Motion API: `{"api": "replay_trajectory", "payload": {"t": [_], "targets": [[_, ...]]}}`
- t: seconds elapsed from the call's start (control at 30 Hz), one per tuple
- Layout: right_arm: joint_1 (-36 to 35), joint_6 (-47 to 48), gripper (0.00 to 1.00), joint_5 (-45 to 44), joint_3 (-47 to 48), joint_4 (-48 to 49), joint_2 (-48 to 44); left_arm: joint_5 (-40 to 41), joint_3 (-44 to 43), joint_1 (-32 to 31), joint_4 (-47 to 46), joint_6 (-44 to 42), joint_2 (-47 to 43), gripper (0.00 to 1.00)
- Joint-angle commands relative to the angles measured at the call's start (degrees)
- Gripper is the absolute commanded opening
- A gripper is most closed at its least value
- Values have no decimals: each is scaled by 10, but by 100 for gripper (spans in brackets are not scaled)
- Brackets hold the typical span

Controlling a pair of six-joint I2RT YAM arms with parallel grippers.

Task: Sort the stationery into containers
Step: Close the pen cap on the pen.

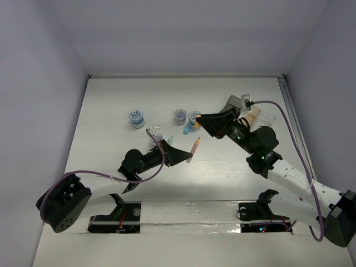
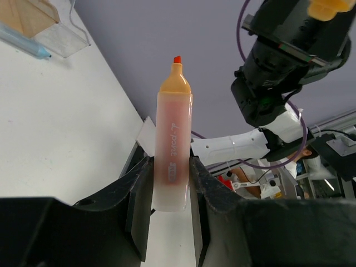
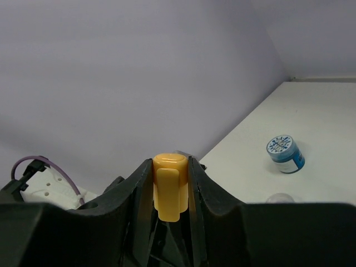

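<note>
My left gripper (image 1: pixel 188 157) (image 2: pixel 172 169) is shut on an uncapped pink-orange highlighter (image 2: pixel 174 139) (image 1: pixel 195 147), its orange tip pointing up and away. My right gripper (image 1: pixel 201 119) (image 3: pixel 169 167) is shut on the highlighter's yellow-orange cap (image 3: pixel 169 186) (image 2: pixel 329 8), held above and apart from the tip. Blue-and-white topped jars sit on the table (image 1: pixel 136 118) (image 1: pixel 179 115) (image 1: pixel 193 117); one jar (image 3: pixel 285 154) shows in the right wrist view. The joined containers (image 1: pixel 248 113) stand behind the right gripper: dark grey, tan (image 2: pixel 28 14) and clear (image 2: pixel 64 36).
A clear round piece (image 1: pixel 156 133) and small green and blue pieces (image 1: pixel 171 137) (image 1: pixel 184 130) lie between the jars and my left gripper. A blue pen-like piece (image 2: pixel 25 43) lies by the tan bin. Walls (image 1: pixel 183 33) close the table at the back and sides.
</note>
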State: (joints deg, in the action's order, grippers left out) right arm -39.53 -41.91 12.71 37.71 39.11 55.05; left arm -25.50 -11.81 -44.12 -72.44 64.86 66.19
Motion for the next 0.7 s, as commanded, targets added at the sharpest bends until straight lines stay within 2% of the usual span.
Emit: {"api": "replay_trajectory", "payload": {"t": [0.0, 0.3, 0.67], "targets": [[-6, -7, 13, 8, -8, 50, -9, -13, -16, 3, -328, 1, -35, 0], [-6, -15, 13, 4, -25, 62, -1, -10, -12, 9, -300, -12, -79, 0], [-6, -35, 13, 19, -36, 71, 10, -5, -10, 9, -298, -18, -91, 0]]}}
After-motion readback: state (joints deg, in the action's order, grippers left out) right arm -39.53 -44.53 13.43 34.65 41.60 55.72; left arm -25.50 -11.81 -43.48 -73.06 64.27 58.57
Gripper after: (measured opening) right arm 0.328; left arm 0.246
